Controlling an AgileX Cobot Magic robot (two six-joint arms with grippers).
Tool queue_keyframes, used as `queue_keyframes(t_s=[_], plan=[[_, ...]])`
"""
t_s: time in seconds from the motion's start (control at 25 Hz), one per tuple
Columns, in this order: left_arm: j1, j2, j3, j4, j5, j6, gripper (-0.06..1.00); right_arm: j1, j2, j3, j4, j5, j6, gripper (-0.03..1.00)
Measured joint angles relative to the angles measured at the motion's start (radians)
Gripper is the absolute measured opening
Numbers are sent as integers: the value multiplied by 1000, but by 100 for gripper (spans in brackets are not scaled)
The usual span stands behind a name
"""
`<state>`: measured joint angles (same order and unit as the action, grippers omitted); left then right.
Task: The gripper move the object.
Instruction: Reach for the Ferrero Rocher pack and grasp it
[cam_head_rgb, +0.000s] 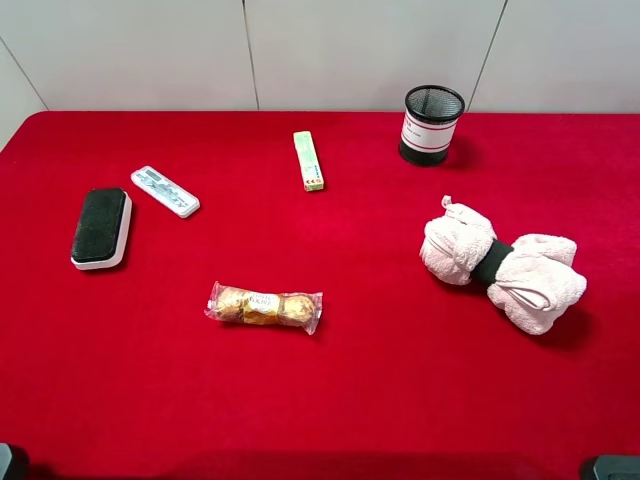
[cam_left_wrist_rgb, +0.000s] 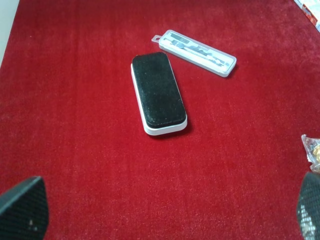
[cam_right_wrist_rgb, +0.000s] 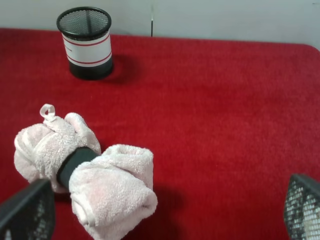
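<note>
Left gripper (cam_left_wrist_rgb: 165, 210) hangs over the red worktop (cam_head_rgb: 350, 400) with its two black fingertips (cam_left_wrist_rgb: 22, 210) spread wide and nothing between them. The right gripper (cam_right_wrist_rgb: 165, 210) is spread just as wide, and it holds nothing either.

The chocolate packet (cam_head_rgb: 264, 306) lies flat on the cloth, left of the middle and toward the near edge in the high view. Its three gold-foil balls run in a row from left to right. Only a crinkled corner of it (cam_left_wrist_rgb: 312, 150) shows in the left wrist view, just beside one fingertip of that gripper.

Ahead of the left gripper lies a black-topped white eraser (cam_left_wrist_rgb: 158, 94). A clear plastic case (cam_left_wrist_rgb: 195, 52) lies just beyond it, close to it but not touching. In the high view both sit well apart from the packet, up and to its left: the eraser (cam_head_rgb: 101, 228) near the left edge and the case (cam_head_rgb: 165, 191) beside it.

A pink rolled towel (cam_right_wrist_rgb: 85, 170) with a black band around its waist lies directly before the right gripper. It sits between that gripper and a black mesh pen cup (cam_right_wrist_rgb: 86, 42), which stands upright by the far wall. In the high view the towel (cam_head_rgb: 500, 262) is well to the right of the packet, and the cup (cam_head_rgb: 432, 124) is farther back. A slim green-white stick (cam_head_rgb: 309, 160) lies at the back, well beyond the packet.
</note>
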<state>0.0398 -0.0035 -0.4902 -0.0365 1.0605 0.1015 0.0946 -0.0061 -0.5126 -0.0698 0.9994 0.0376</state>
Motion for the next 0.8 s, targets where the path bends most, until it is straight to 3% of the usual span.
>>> queue_keyframes(t_s=[0.32, 0.8], plan=[[0, 0, 0, 0, 0, 0, 99, 0, 241, -141, 70, -92, -55, 69], [0, 0, 0, 0, 0, 0, 99, 27, 755, -244, 385, -94, -481, 69]])
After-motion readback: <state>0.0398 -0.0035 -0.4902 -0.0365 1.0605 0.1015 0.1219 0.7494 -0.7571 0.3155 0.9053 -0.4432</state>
